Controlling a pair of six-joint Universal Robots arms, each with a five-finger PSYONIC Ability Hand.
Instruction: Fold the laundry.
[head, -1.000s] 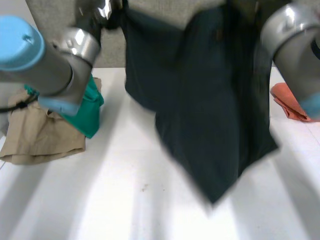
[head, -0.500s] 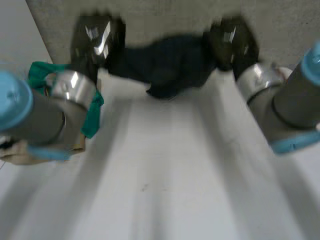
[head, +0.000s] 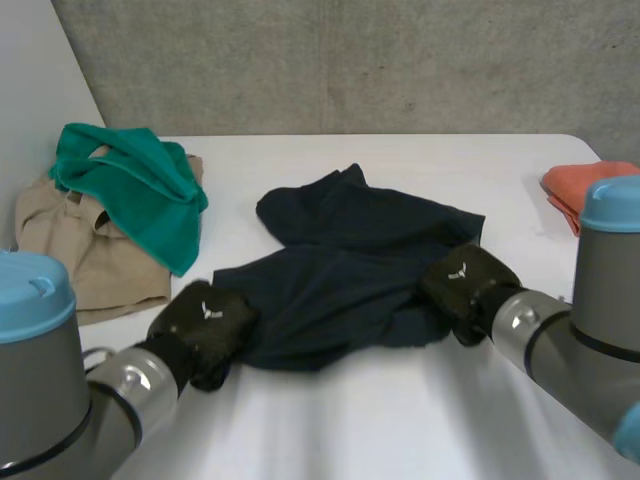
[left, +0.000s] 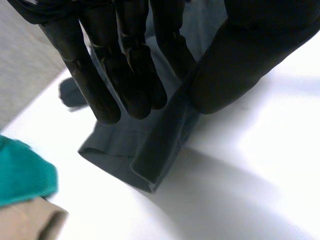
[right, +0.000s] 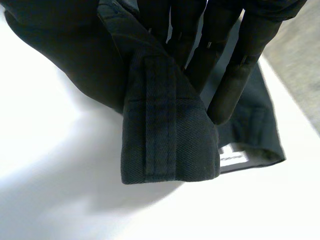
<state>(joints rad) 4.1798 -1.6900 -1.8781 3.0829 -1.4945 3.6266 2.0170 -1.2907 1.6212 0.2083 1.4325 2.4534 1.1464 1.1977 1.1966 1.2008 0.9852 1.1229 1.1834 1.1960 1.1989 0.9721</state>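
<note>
The head view looks down from between and behind the arms, across the white table (head: 330, 420) toward a grey wall (head: 350, 60), far enough back to take in the whole dark garment (head: 350, 270); the left wrist view sits close over the left hand (left: 125, 55), looking along its palm at one edge of the garment; the right wrist view looks likewise along the right hand (right: 250, 45), very near; all three share the garment; the green cloth (left: 20, 170) appears in the head and left wrist views
</note>
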